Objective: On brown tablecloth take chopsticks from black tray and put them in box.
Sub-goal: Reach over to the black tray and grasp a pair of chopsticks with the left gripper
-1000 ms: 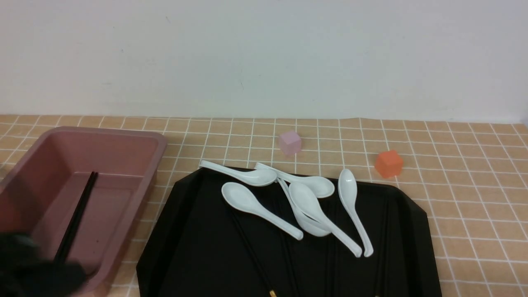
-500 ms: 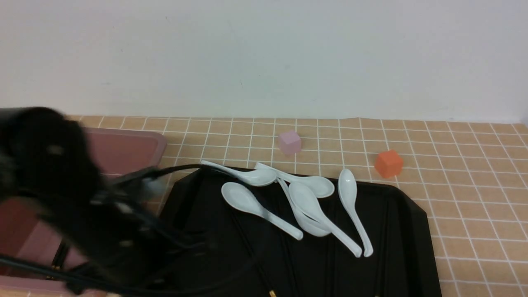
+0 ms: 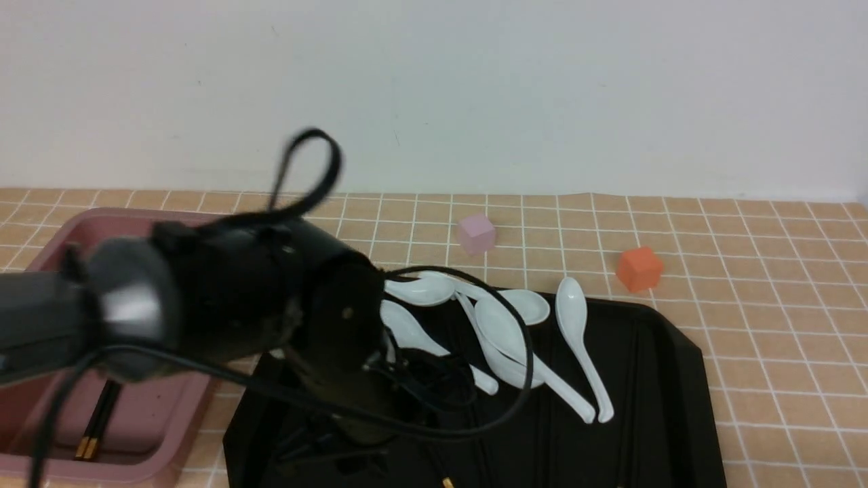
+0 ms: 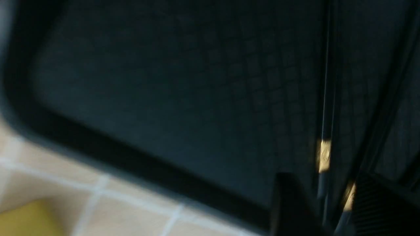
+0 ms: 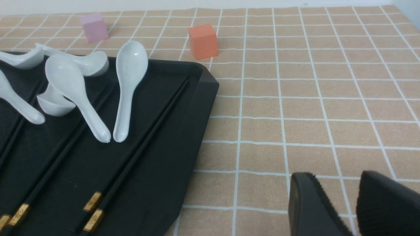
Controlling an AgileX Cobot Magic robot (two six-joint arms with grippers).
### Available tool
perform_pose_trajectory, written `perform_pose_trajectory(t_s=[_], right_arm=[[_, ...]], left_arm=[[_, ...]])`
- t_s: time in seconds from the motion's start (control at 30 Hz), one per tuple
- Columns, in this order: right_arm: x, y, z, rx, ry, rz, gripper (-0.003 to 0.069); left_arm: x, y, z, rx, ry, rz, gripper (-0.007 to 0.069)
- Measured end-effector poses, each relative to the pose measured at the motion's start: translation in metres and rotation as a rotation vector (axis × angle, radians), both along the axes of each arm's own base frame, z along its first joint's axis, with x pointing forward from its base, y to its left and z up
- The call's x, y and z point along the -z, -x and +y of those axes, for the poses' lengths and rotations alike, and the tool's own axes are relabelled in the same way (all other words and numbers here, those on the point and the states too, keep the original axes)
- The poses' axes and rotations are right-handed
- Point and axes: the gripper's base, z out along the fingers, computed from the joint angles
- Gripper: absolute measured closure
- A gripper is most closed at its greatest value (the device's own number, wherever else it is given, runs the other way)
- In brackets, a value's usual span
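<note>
Black, gold-banded chopsticks (image 5: 139, 150) lie in the black tray (image 5: 203, 85). The left gripper (image 4: 325, 183), jaws apart, has moved from box (image 3: 135, 468) to tray's near edge; right gripper (image 5: 336, 175) also parted.

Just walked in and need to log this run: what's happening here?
The left end effector, open, hangs over the tray near its front edge, straddling black chopsticks, none gripped yet. A pair already lies in the box. More chopsticks and white spoons sit on the tray. The right end effector hangs open and empty above the cloth beside the tray.
</note>
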Motion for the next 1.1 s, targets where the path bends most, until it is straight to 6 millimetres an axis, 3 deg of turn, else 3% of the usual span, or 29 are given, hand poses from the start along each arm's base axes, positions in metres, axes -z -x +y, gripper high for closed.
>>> perform_pose_trajectory(t_s=[0.13,0.33,0.63,0.77,1.0,1.1], right_arm=[[0.0,0.0,0.0,0.0,0.0,0.0,0.0419],[0.0,0.0,0.0,0.0,0.0,0.0,0.0419],[0.0,0.0,0.0,0.0,0.0,0.0,0.0419],[0.0,0.0,0.0,0.0,0.0,0.0,0.0419],[0.0,0.0,0.0,0.0,0.0,0.0,0.0419],[0.0,0.0,0.0,0.0,0.0,0.0,0.0419]], left_arm=[[0.019,-0.008,-0.009,-0.037,0.032,0.005,0.0253],[0.039,-0.022,-0.021,-0.098,0.003,0.066,0.0246],[0.039,-0.05,-0.041,-0.157,-0.068,0.112,0.0246],[0.054,-0.053,-0.042,-0.189,-0.127,0.158,0.0246],[0.057,-0.055,-0.044,-0.193,-0.134,0.166,0.0254],[0.058,-0.055,-0.044,-0.186,-0.138,0.167,0.0302]])
